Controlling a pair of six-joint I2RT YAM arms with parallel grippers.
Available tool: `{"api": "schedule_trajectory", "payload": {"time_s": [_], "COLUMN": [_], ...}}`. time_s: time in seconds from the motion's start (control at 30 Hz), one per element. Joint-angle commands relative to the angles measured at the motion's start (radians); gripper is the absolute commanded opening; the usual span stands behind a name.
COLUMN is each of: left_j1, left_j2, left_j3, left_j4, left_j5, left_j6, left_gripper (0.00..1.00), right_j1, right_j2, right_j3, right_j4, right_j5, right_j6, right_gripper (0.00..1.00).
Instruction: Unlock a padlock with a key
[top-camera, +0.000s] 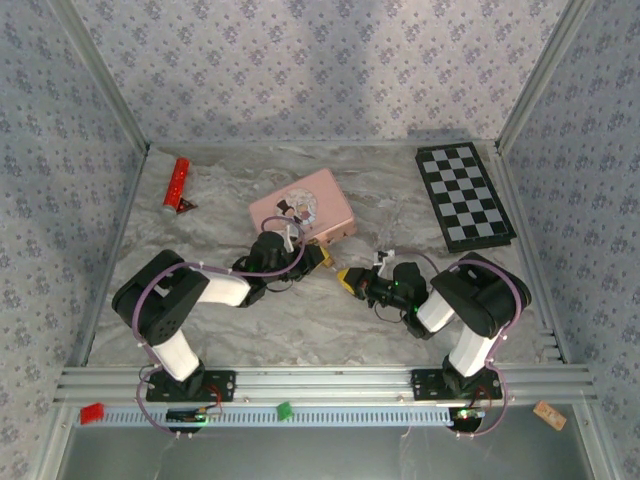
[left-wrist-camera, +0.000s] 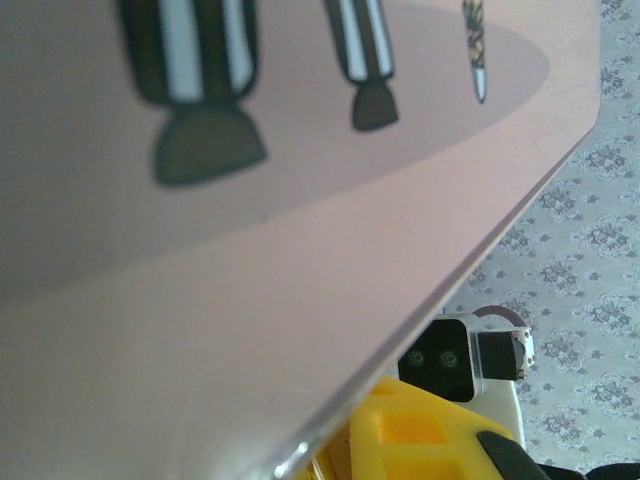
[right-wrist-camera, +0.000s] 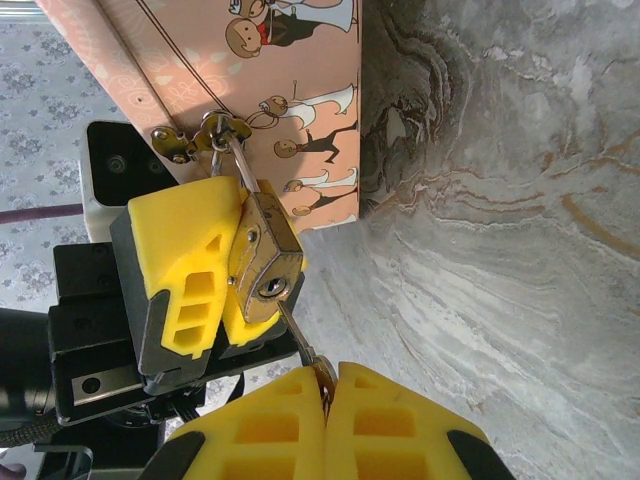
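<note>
Hold check: left tool (right-wrist-camera: 222, 290) is clamping the padlock (right-wrist-camera: 265, 262), presenting its keyhole toward the right tool (right-wrist-camera: 328, 385), which is pinching the key (right-wrist-camera: 300, 342), tip just ahead at the keyhole.

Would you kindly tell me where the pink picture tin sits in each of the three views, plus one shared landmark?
Top external: pink tin mid-picture, slightly above centre.
Left wrist: it covers the upper left, blurred and close.
Right wrist: along the top edge, padlock on its hasp.
Shared landmark: the left pincer's yellow fingers, by the tin's near edge.
</note>
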Motion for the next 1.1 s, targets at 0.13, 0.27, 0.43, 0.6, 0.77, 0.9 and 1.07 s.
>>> {"api": "schedule_trajectory", "payload": {"time_s": [0.13, 0.27, 0.43, 0.6, 0.77, 0.9, 1.07], "left_j1": [0.019, 0.019, 0.015, 0.009, 0.004, 0.001, 0.0], "left_j2": [0.007, 0.007, 0.005, 0.006, 0.013, 0.011, 0.008], "left_j3": [-0.022, -0.026, -0.03, -0.029, -0.03, -0.032, -0.034], "left_j4": [0.023, 0.03, 0.037, 0.037, 0.057, 0.066, 0.077], "left_j5": [0.035, 0.035, 0.033, 0.032, 0.035, 0.032, 0.029], "left_j6": [-0.117, -0.122, -0.125, -0.124, -0.131, -0.132, -0.133], "left_gripper": [0.11, 0.11, 0.11, 0.11, 0.11, 0.1, 0.11], "right_j1": [0.011, 0.009, 0.009, 0.009, 0.009, 0.008, 0.007], "right_j2": [-0.014, -0.012, -0.002, -0.003, 0.006, 0.006, 0.015], "right_j3": [0.023, 0.025, 0.028, 0.038, 0.037, 0.039, 0.039], "right_j4": [0.028, 0.027, 0.028, 0.027, 0.028, 0.028, 0.027], "right_j5": [0.001, 0.005, 0.01, 0.011, 0.017, 0.022, 0.033], "right_j6": [0.01, 0.01, 0.009, 0.011, 0.015, 0.019, 0.033], "right_gripper": [0.0, 0.0, 0.0, 0.0, 0.0, 0.0, 0.0]}}
